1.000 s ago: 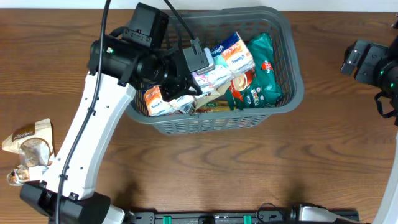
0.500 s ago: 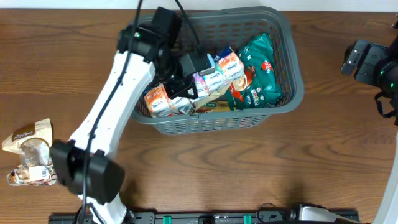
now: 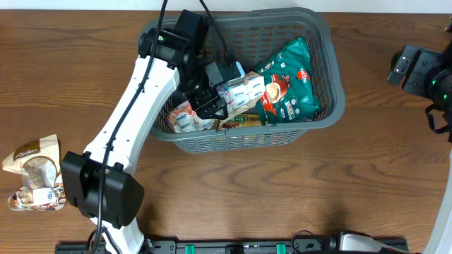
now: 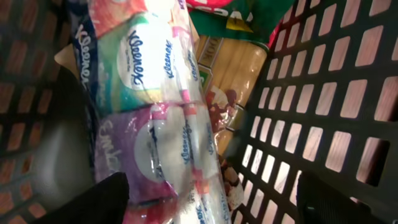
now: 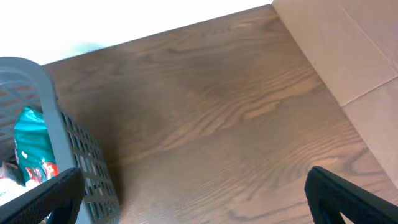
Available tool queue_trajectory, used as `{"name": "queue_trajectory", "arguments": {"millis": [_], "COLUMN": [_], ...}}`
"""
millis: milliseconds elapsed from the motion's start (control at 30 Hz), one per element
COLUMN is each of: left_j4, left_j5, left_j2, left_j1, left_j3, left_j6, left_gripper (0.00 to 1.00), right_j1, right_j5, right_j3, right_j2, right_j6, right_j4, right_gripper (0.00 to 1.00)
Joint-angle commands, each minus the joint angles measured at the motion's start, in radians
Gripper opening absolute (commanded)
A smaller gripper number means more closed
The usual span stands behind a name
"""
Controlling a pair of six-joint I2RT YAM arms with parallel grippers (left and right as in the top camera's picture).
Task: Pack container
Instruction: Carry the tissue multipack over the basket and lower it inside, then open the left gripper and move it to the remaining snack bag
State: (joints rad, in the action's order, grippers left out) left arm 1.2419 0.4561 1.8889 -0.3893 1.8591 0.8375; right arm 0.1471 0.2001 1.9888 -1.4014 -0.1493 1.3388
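The container (image 3: 247,140) is a dark grey slotted basket at the table's back centre. My left gripper (image 3: 215,99) reaches down into it, jaws spread wide. In the left wrist view a clear-wrapped Kleenex tissue pack (image 4: 161,112) lies between the left gripper's (image 4: 224,199) fingers. The left finger (image 4: 106,199) is against the pack and the right finger (image 4: 348,199) stands apart from it, by the basket wall (image 4: 323,93). The pack (image 3: 244,90) rests on other packets. My right gripper (image 5: 202,196) hangs open and empty over bare table, to the right of the basket (image 5: 68,143).
Inside the basket lie a green snack bag (image 3: 291,85), an orange-and-white packet (image 3: 182,118) and a yellowish packet (image 4: 230,81). A few snack packets (image 3: 32,173) sit on the table at the far left. The right arm (image 3: 422,70) stays at the right edge.
The left gripper carried the tissue pack lower and toward the basket's front, then its jaws opened and let go of the pack. The right arm has not moved.
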Motion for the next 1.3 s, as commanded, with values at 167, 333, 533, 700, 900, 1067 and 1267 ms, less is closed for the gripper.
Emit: {"name": "queue_trajectory", "arguments": {"millis": [167, 333, 533, 700, 900, 1067, 1267], "left_j4": [-0.096, -0.239, -0.283, -0.138, 0.102, 0.298, 0.373], "left_j5": [-0.002, -0.076, -0.381, -0.579, -0.728, -0.785, -0.787], "left_j2": [-0.089, -0.158, -0.230, -0.240, -0.238, -0.228, -0.228], "left_j1": [0.008, 0.052, 0.159, 0.286, 0.452, 0.595, 0.733], "left_j3": [0.115, 0.246, 0.306, 0.306, 0.305, 0.293, 0.175], "left_j6": [-0.112, -0.286, -0.505, -0.680, -1.002, -1.227, -1.400], "left_gripper": [0.77, 0.84, 0.87, 0.87, 0.87, 0.87, 0.87], "right_j1": [0.006, 0.006, 0.006, 0.006, 0.006, 0.006, 0.006], "right_j5": [0.013, 0.013, 0.013, 0.013, 0.013, 0.013, 0.013], "right_j3": [0.012, 0.012, 0.012, 0.012, 0.012, 0.012, 0.012], "right_j2": [-0.001, -0.001, -0.001, -0.001, -0.001, -0.001, -0.001], "right_j6": [-0.010, -0.010, -0.010, -0.010, -0.010, -0.010, -0.010], "right_j4": [0.001, 0.001, 0.001, 0.001, 0.001, 0.001, 0.001], "right_gripper": [0.99, 0.99, 0.99, 0.99, 0.99, 0.99, 0.99]}}
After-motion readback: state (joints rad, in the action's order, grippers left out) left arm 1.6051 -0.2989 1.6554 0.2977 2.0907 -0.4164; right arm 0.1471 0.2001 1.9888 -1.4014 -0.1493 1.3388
